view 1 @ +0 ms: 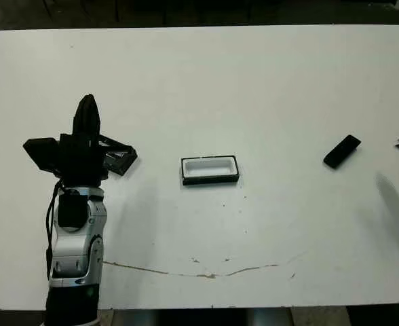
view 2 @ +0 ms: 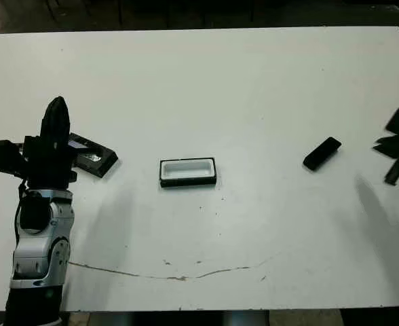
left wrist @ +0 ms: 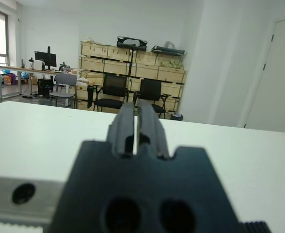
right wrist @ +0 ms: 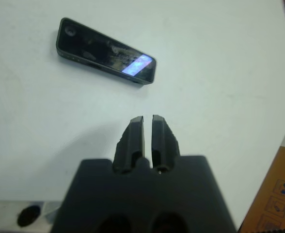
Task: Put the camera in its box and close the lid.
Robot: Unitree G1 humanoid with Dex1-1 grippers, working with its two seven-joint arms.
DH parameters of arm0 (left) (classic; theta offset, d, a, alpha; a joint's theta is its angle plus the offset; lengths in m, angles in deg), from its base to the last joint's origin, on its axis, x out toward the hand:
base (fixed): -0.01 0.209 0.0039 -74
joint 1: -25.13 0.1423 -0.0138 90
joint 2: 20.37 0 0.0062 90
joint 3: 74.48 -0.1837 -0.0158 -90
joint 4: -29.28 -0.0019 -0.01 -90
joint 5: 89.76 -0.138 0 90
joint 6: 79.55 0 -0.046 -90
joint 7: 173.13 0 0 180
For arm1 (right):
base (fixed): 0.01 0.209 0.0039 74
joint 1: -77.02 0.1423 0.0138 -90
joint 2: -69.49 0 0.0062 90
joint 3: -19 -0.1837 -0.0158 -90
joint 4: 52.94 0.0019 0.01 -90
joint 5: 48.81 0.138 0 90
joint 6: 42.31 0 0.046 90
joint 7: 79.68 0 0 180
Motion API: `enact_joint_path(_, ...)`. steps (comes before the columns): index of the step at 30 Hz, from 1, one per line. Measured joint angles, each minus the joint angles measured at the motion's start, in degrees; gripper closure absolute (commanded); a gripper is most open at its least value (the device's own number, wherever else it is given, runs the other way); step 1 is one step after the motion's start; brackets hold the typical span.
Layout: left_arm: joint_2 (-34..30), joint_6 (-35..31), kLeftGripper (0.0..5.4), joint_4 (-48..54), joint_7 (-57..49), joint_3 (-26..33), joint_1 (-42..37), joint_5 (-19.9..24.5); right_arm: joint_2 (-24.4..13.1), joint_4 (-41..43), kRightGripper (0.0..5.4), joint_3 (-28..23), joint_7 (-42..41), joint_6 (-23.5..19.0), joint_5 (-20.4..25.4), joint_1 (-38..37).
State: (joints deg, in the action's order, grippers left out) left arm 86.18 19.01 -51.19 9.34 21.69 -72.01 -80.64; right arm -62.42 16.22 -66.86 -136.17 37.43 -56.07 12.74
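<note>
We judged nothing done yet: the camera [view 1: 342,151] lay on the surface [view 1: 254,88] well right of the empty box [view 1: 210,170], the lid [view 2: 91,158] apparently lay beside our clenched left hand [left wrist: 136,127], and our right hand [right wrist: 148,136] was clenched, holding nothing.

office/lab | desk with monitor [left wrist: 45,58] | black chairs [left wrist: 108,91] | shelves of cardboard boxes [left wrist: 133,63]

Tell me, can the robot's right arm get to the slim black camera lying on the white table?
Probably yes. The right gripper, fingers shut, hovers close to the slim black camera, which lies flat with bare white table all around it. Nothing stands between them; it would need to open first.
</note>
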Motion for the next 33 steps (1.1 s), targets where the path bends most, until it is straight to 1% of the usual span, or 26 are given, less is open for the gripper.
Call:
enact_joint_path(3, 0.0, 0.0, 5.39, 0.0, 0.0, 0.0, 0.1, 0.0, 0.9, -2.3, 5.40, 1.1, 0.7, -0.4, -0.9, 1.8)
enact_joint_path(9, 0.0, 0.0, 5.39, 0.0, 0.1, 0.0, 0.2, 0.0, 3.5, -7.7, 5.40, 3.6, 1.4, 0.4, -3.0, 4.2)
enact_joint_path(17, 0.0, 0.1, 5.39, 0.0, 0.3, 0.1, 0.2, 0.3, 7.2, -10.0, 5.40, 5.6, 2.8, 1.5, -4.7, 6.3)
enact_joint_path(22, 0.0, 0.1, 5.39, 0.0, 0.3, 0.2, 0.3, 0.6, 8.8, -11.4, 5.40, 7.1, 4.1, 0.9, -7.0, 8.1)
enact_joint_path(28, 0.0, -0.1, 5.39, 0.3, 0.3, 0.2, 0.5, 1.3, 10.7, -16.6, 5.40, 6.9, 5.1, 1.0, -6.7, 10.8)
enact_joint_path(33, 0.0, -0.1, 5.39, 0.3, 0.6, 0.3, 0.5, 1.7, 11.5, -22.4, 5.40, 6.8, 5.8, 4.0, -6.5, 13.1)
